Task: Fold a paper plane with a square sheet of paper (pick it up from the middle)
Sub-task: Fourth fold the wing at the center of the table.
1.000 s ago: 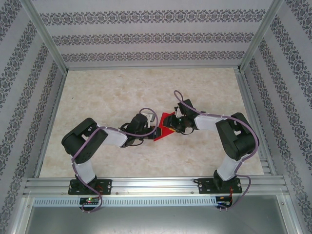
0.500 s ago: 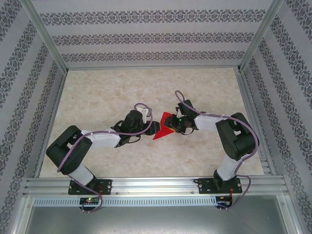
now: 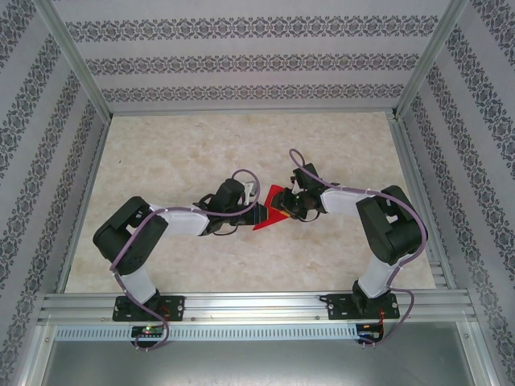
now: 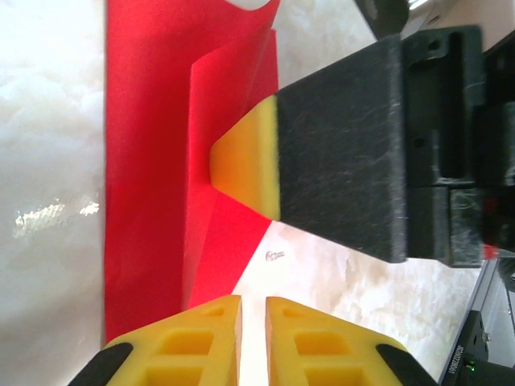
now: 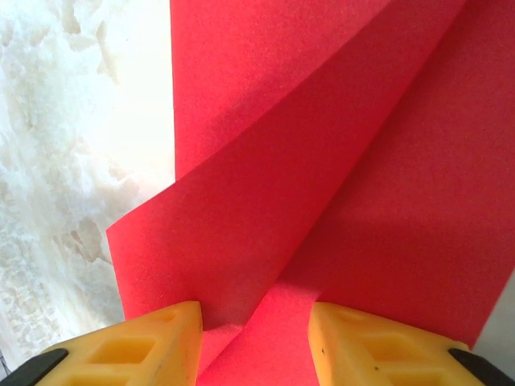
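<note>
One red sheet of paper (image 3: 268, 217), partly folded with one flap raised, lies in the middle of the table (image 3: 185, 153) between two grippers: the right gripper (image 5: 251, 322) stands partly open astride the raised fold without clamping it, while the left gripper (image 4: 253, 314), almost closed and empty, sits at the paper's edge.

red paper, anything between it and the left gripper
Nothing visible does. The left gripper sits right at the near edge of the red paper, with no object between them. One finger of the right gripper lies on the fold farther along, beyond that edge.
</note>
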`<state>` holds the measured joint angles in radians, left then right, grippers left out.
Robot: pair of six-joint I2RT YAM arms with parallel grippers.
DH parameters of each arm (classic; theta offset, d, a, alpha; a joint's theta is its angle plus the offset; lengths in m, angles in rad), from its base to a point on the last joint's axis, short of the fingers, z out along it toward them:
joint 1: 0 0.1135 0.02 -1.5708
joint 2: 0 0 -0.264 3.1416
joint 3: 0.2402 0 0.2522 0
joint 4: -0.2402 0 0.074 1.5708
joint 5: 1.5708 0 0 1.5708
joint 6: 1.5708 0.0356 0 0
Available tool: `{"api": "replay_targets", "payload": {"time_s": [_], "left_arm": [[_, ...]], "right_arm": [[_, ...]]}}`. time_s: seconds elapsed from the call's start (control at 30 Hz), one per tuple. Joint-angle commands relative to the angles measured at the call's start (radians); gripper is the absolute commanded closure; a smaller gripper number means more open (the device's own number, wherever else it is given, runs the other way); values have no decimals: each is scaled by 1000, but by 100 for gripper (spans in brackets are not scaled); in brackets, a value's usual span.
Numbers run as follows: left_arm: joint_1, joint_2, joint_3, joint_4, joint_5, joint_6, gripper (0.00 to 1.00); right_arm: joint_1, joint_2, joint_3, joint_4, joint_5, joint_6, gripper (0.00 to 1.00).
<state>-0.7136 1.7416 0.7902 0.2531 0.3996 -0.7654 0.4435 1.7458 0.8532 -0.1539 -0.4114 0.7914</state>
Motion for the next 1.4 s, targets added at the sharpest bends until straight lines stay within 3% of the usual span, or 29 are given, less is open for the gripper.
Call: {"api": "replay_targets", "payload": {"time_s": [0.0,0.63,1.37], "left_arm": [[9,26,33,-42,19,-13,84],[9,70,30,-66,-61,-38,93],[11,48,27,-81,-107,-27,93]], "right_arm": [[2,49,-13,-129,105,2,58],[6,104,10,-192,147,-2,61],[35,215,106,-371,270,-25,59]]}}
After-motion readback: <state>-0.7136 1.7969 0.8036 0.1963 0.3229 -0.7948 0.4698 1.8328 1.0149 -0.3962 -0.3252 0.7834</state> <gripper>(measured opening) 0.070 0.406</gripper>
